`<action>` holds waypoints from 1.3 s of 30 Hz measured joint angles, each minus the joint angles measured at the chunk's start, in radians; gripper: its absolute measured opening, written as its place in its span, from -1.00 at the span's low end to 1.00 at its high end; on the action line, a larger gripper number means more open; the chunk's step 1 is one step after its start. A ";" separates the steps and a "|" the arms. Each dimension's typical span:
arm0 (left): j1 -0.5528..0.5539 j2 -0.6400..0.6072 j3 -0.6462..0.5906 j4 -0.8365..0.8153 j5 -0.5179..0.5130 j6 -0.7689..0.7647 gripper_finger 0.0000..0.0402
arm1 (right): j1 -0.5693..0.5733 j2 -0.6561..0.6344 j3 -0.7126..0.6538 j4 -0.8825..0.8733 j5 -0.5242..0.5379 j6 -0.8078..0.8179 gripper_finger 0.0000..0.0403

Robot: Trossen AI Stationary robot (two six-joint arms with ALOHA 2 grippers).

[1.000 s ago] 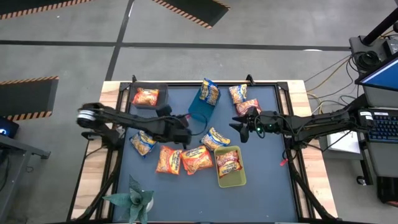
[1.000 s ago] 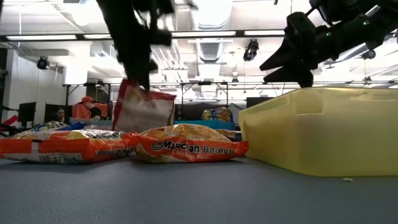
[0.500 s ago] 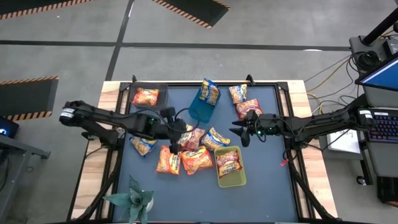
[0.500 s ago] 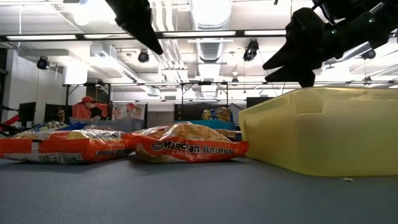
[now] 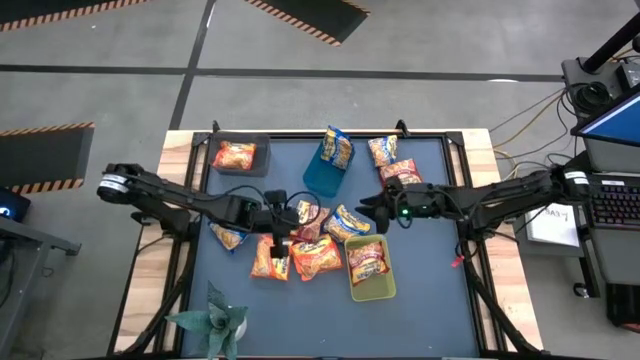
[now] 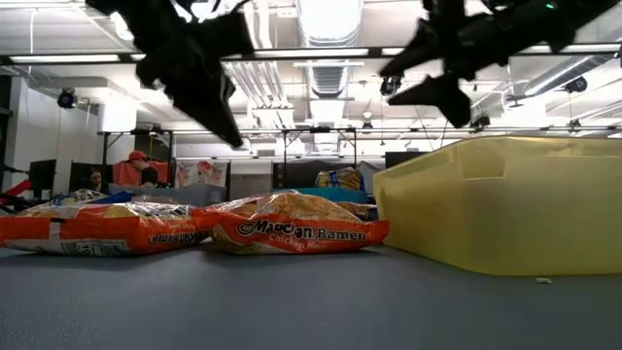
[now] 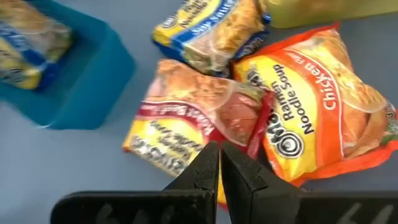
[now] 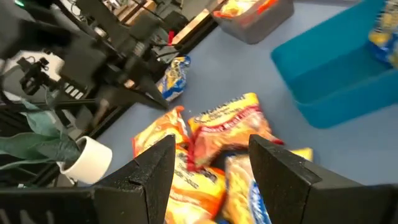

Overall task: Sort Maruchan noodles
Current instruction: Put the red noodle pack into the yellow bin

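Several Maruchan packets lie flat in a pile mid-table: a red one (image 5: 308, 220) (image 7: 199, 118) (image 8: 227, 127), a blue-and-yellow one (image 5: 346, 222), and orange ones (image 5: 268, 258) (image 5: 318, 255) (image 6: 292, 228). Another blue-and-yellow packet (image 5: 228, 236) lies apart. One red packet (image 5: 368, 262) sits in the yellow-green bin (image 5: 372, 288). My left gripper (image 5: 280, 226) (image 7: 219, 163) (image 6: 225, 122) is shut and hovers above the red packet's near edge. My right gripper (image 5: 368, 212) (image 8: 211, 168) (image 6: 442, 83) is open, in the air beside the pile's right side.
A blue bin (image 5: 320, 172) with a blue-and-yellow packet (image 5: 338, 148) stands at the far middle. A grey bin (image 5: 240, 155) holds an orange packet. Two packets (image 5: 382, 150) (image 5: 400, 172) lie far right. A potted plant (image 5: 212, 320) stands at the near-left edge.
A second ago the red packet hung from my left gripper above the table; it has come out of the gripper and now lies flat on the pile. My left gripper has drawn slightly toward the table's near edge. My right gripper has moved left, toward the pile.
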 joint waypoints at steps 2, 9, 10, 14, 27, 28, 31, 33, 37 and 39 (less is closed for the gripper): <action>0.000 0.000 -0.051 0.070 0.031 0.011 -1.00 | 0.001 0.057 0.052 -0.006 -0.029 0.000 -0.05; 0.002 -0.001 -0.197 0.254 0.049 0.012 -1.00 | 0.002 0.264 0.254 -0.172 -0.075 0.055 -0.05; 0.003 -0.001 -0.211 0.282 0.046 0.011 -1.00 | 0.002 0.293 0.282 -0.202 -0.075 0.071 -0.05; 0.005 -0.001 -0.264 0.368 0.013 0.009 -1.00 | 0.005 0.403 0.373 -0.284 -0.075 0.131 -0.05; 0.008 -0.003 -0.315 0.386 -0.071 0.016 -1.00 | 0.012 0.689 0.650 -0.469 -0.093 0.219 -0.05; 0.008 -0.003 -0.318 0.398 -0.072 0.017 -1.00 | 0.012 0.701 0.669 -0.489 -0.093 0.212 -0.05; 0.009 -0.003 -0.333 0.429 -0.085 0.016 -1.00 | 0.012 0.736 0.713 -0.523 -0.093 0.201 -0.05; 0.011 -0.003 -0.349 0.456 -0.094 0.016 -1.00 | 0.012 0.754 0.732 -0.526 -0.093 0.198 -0.05; 0.015 -0.003 -0.386 0.513 -0.096 0.007 -1.00 | 0.012 0.772 0.745 -0.525 -0.092 0.204 -0.05; 0.015 -0.003 -0.399 0.523 -0.096 -0.006 -1.00 | 0.012 0.775 0.742 -0.524 -0.092 0.209 -0.05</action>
